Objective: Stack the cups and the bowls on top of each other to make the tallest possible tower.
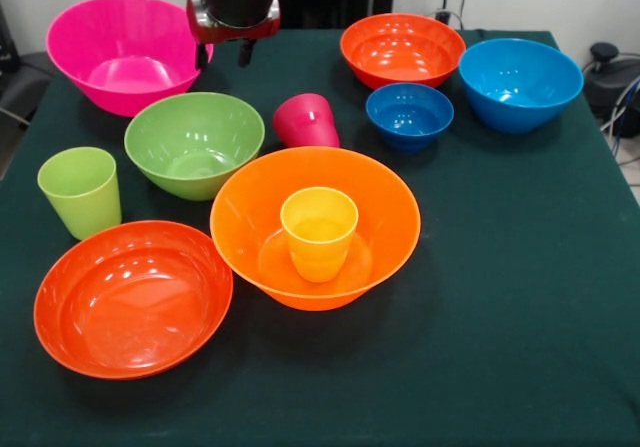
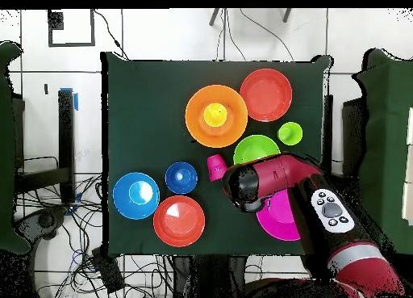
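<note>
Only the yellow cup point(image 1: 319, 232) stands inside the big orange bowl point(image 1: 315, 229) mid-bench; no tower yet. The other bowls and cups lie apart (pink cup point(image 1: 306, 120) on its side). The pincer point(image 1: 223, 57) hangs empty, slightly apart, near the bench's far edge.

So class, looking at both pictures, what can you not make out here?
- End effector: front view cuts the arm at the top edge; overhead, the arm covers it, so open or shut is unclear from above.
- Big pink bowl: overhead, the arm hides most of it.
- Red-pink cup: front view, its base sits behind the big orange bowl.
</note>
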Controlling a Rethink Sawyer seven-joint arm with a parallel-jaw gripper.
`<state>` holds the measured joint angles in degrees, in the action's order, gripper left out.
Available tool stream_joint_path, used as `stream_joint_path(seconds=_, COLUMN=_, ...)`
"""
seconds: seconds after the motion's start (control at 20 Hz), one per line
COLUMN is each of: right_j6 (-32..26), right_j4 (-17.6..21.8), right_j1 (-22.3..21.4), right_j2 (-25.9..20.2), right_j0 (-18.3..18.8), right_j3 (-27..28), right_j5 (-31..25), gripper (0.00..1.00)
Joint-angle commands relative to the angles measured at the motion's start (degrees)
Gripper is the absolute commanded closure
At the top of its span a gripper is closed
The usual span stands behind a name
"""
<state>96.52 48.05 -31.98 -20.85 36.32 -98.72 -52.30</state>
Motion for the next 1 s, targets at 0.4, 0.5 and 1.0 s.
stream_joint_path(seconds=0.4, right_j6=1.4, right_j4=2.9, right_j1=-2.1, right_j2=1.8, right_j0=-2.6, right_j3=2.8, right_j5=2.8, gripper=0.00)
stream_joint_path(seconds=0.5, right_j6=4.9, right_j4=4.5, right_j1=-4.0, right_j2=3.5, right_j0=-4.4, right_j3=2.1, right_j5=4.5, gripper=0.00)
stream_joint_path(seconds=1.0, right_j6=9.6, right_j4=4.9, right_j1=-7.2, right_j2=8.9, right_j0=-9.2, right_j3=1.3, right_j5=6.9, gripper=0.00)
